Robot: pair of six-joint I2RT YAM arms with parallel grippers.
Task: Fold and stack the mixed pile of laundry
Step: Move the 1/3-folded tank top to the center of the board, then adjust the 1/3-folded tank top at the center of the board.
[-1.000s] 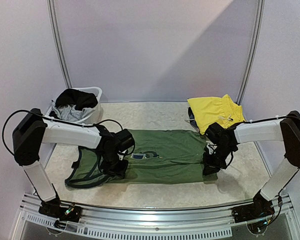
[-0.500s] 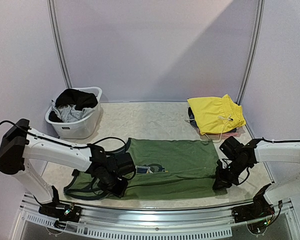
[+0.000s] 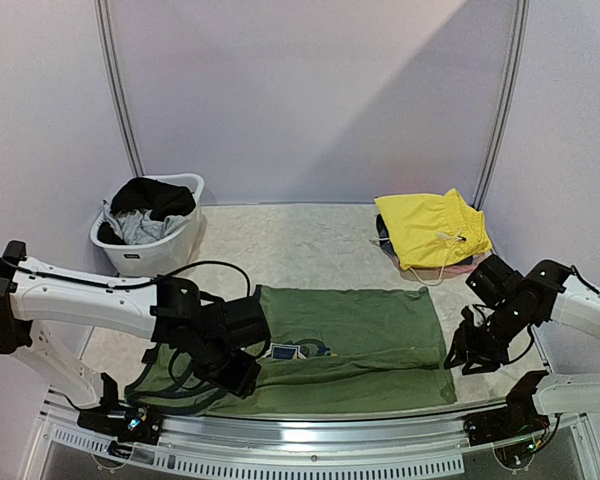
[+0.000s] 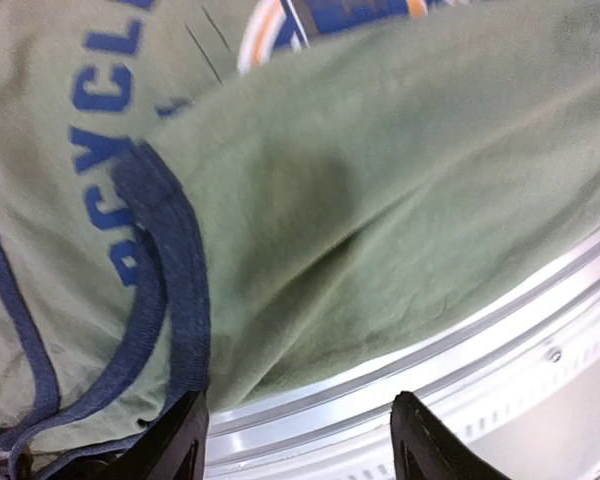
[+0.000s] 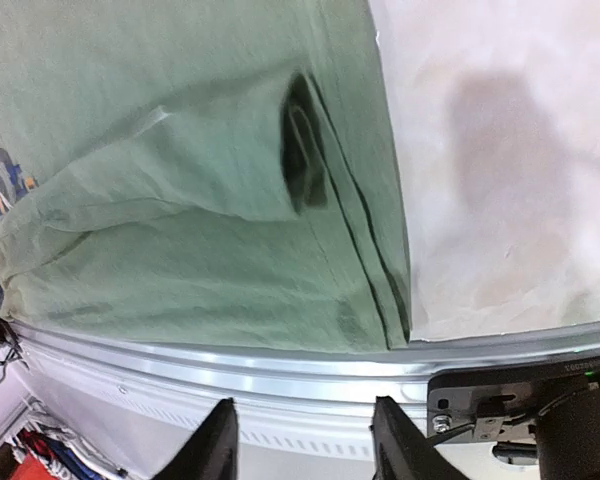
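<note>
The fingers of the left gripper stand well apart with nothing between them; only bare metal shows in the gap. They hang just over the near edge of the olive-green cotton T-shirt, at its left end, where a navy-trimmed opening and blue chest lettering fill the wrist view. The fingers of the right gripper are likewise spread and hold nothing. They sit just off the T-shirt's near right corner, where the doubled hem ends.

The T-shirt lies flat across the pale mottled table and is folded lengthwise, with its near flap laid over the lower half so that part of the blue graphic peeks out at the fold. Its near edge touches the aluminium rail that runs along that side. The left arm reaches in low over the T-shirt's left end; the right arm bends down beside its right end.

Beyond the T-shirt's right end, close behind it, a folded bright yellow garment with a white drawstring rests on a darker piece. Beyond its left end stands a white plastic tub holding crumpled black and grey garments.
</note>
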